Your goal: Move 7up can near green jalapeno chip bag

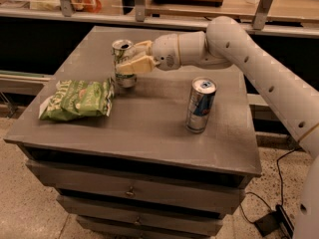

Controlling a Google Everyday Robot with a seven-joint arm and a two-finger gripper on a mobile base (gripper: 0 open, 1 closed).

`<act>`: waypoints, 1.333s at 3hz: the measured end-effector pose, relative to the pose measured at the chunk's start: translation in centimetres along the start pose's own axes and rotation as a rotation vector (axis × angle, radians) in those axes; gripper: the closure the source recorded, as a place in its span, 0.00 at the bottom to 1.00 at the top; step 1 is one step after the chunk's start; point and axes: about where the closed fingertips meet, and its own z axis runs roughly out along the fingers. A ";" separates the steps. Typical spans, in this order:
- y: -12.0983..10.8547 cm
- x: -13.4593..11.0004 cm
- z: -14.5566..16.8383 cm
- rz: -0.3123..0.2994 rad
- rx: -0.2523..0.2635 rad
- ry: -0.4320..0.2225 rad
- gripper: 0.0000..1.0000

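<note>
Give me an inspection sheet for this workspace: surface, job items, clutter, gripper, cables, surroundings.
Surface: grey table top, flat, with drawers beneath.
Job's things: 7up can upright at back left; green jalapeno chip bag lying flat just left of it, contact unclear.
Clutter: blue-and-silver can upright, right of centre, apart from both.
Grippers: gripper at the 7up can, opening around it; the arm reaches in from the right.
Cables: black cable on the floor, lower right.
Surroundings: counter with metal posts behind.

Hand [126,57] around 7up can [125,78], right of chip bag [77,99].
</note>
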 end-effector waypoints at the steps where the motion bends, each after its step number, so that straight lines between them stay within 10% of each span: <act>1: 0.1 -0.1 0.1 -0.021 -0.001 0.009 0.21; 2: 0.2 0.2 0.2 -0.024 -0.013 0.032 0.00; 4: -0.6 1.6 -1.7 -0.011 0.024 0.079 0.00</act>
